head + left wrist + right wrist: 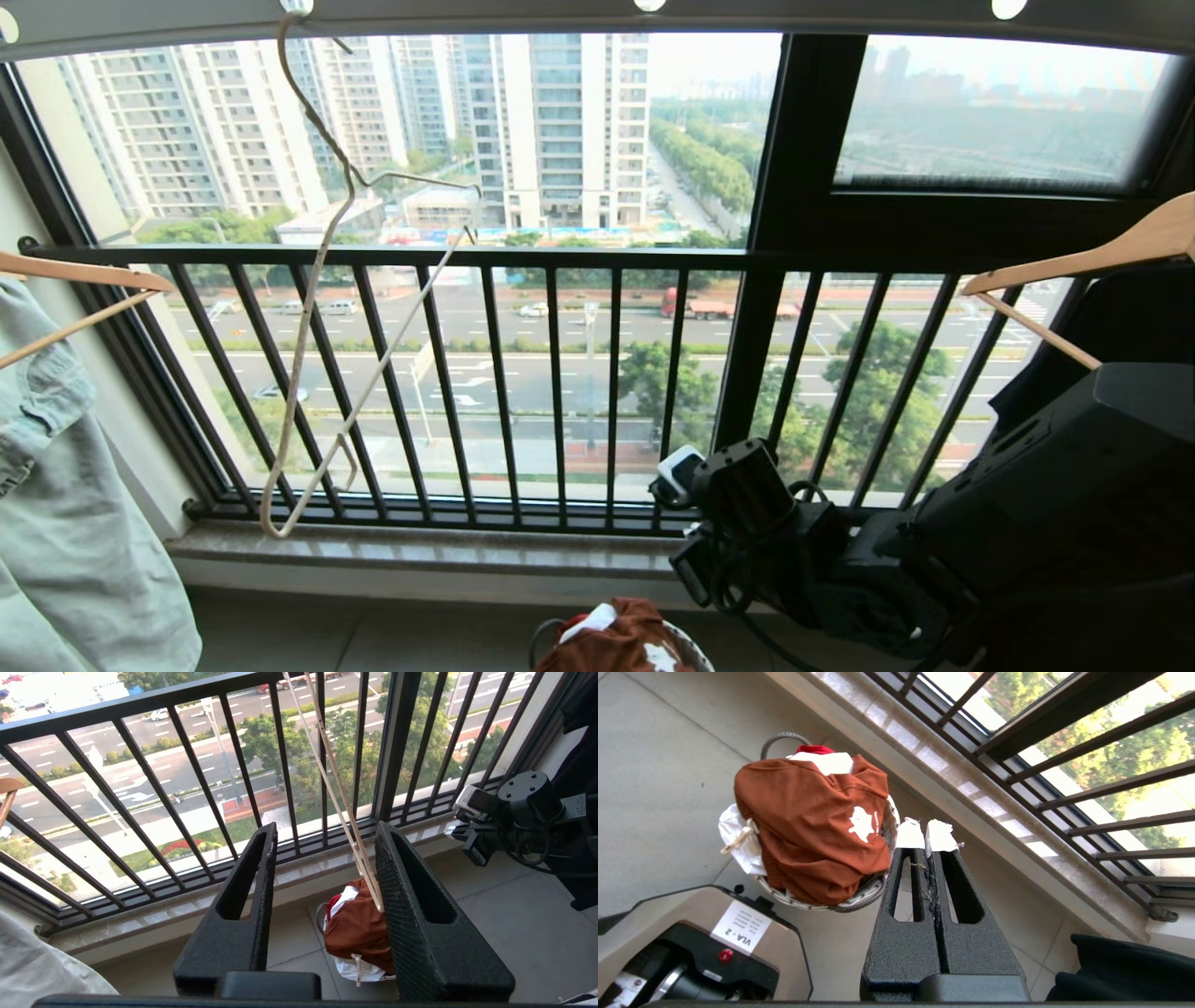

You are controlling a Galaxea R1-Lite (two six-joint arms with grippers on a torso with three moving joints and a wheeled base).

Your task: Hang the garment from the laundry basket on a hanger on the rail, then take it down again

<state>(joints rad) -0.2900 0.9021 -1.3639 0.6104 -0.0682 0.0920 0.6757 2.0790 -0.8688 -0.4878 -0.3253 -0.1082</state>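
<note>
The rust-brown garment (817, 826) lies heaped on the small laundry basket (859, 898) on the floor, its white animal print facing up. It shows at the head view's bottom edge (621, 639). The cream hanger (317, 308) hangs tilted and bare from a hole in the grey rail (467, 14). My left gripper (325, 828) is open and empty; it is out of the head view. The hanger (343, 802) shows beyond it, its lower end lining up with one finger. My right gripper (926, 833) is shut, with its white-taped tips beside the basket rim, holding nothing.
A white cloth (733, 830) and a red piece (812, 749) lie under the garment. Wood hangers flank the scene: one (84, 275) with pale jeans (65, 504), another (1102, 252) over dark cloth. The black balustrade (560, 373) and stone sill (420, 551) stand ahead.
</note>
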